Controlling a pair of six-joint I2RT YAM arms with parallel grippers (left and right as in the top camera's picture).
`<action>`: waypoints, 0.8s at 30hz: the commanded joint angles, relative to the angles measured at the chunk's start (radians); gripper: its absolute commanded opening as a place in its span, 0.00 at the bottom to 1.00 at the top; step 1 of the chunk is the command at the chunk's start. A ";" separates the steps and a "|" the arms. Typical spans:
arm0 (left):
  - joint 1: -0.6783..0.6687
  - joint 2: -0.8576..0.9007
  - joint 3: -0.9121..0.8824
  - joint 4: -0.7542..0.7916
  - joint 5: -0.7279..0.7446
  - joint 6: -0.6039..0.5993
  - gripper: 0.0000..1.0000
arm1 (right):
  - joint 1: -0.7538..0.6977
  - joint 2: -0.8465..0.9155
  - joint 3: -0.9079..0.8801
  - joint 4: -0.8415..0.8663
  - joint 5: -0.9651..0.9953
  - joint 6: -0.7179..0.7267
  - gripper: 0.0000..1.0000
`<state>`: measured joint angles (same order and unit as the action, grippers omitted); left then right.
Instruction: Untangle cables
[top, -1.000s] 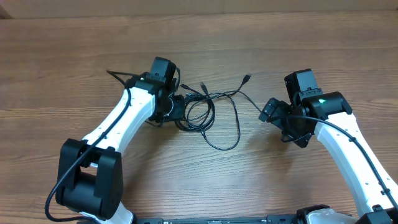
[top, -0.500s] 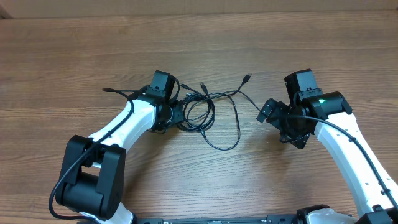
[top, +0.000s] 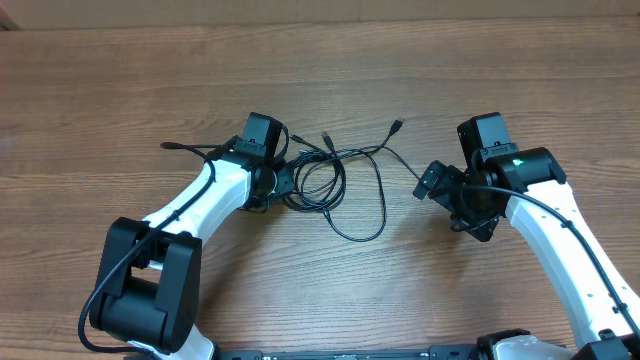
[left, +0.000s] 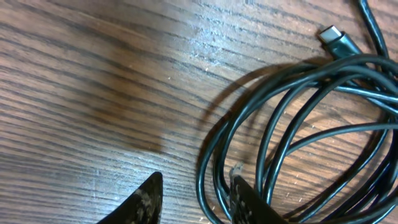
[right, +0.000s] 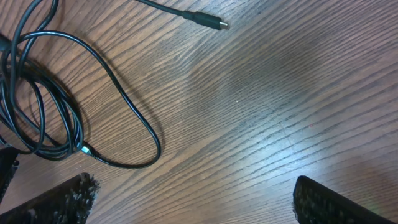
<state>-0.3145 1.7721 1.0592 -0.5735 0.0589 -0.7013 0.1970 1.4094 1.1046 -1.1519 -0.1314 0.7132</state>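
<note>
Overhead: the cables (top: 335, 180) lie loosely coiled on the table (top: 320, 60). The left gripper (top: 284, 184) is at the coil's left edge, and the right gripper (top: 450, 203) is apart to its right.
Left wrist: the gripper is partly open, with a coil strand between its fingers (left: 245, 200).
Right wrist: the gripper is wide open beside the coil.

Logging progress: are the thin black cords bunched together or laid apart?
Bunched: the thin black cords lie in overlapping loops, only their plug ends trailing free.
</note>
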 joint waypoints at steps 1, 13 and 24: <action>-0.001 0.008 -0.010 0.016 -0.023 -0.021 0.36 | -0.001 -0.005 0.007 0.002 -0.006 -0.004 1.00; -0.013 0.034 -0.010 0.058 -0.022 -0.021 0.27 | -0.001 -0.005 0.007 -0.002 -0.006 -0.003 1.00; -0.013 0.040 -0.010 0.064 -0.018 -0.021 0.25 | -0.001 -0.005 0.007 -0.003 -0.006 -0.004 1.00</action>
<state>-0.3214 1.8011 1.0584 -0.5140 0.0547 -0.7086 0.1970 1.4094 1.1046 -1.1534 -0.1314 0.7132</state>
